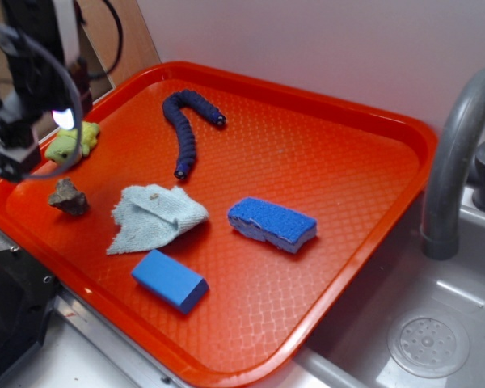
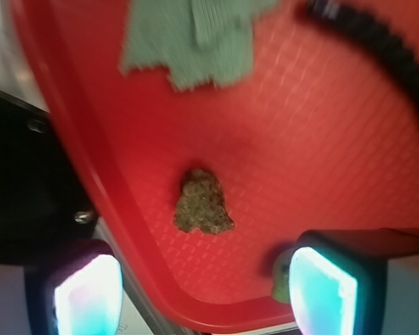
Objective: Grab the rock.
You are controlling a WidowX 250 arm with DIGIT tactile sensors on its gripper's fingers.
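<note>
Sink: a grey basin (image 1: 436, 323) with a curved grey faucet (image 1: 461, 153) sits just beside the tray's right edge.
Tray: a red textured tray (image 1: 323, 186) carries all the loose things.
End effector (image 2: 202, 296): it hangs above the tray's left corner with its two fingers (image 2: 325, 289) spread wide, gripping nothing; the wrist view looks down between them onto the rock.
Rope toy: a dark blue ribbed curved piece (image 1: 186, 129) lies toward the tray's far side.
Cloth: a pale grey-green rag (image 1: 155, 217) lies crumpled near the middle left.
Sponge: a blue sponge (image 1: 272, 223) lies to the right of the cloth.
Block: a blue block (image 1: 170, 280) lies near the front rim.
Plush toy: a yellow-green toy (image 1: 71, 142) sits at the left rim, partly behind the arm.
Rock (image 2: 202, 204): brown-grey and jagged, flat on the tray near the left rim, left of the cloth and apart from it. In the wrist view its narrower end points toward the cloth and its broader base toward the fingers, so its long axis runs roughly up and down in that view.
</note>
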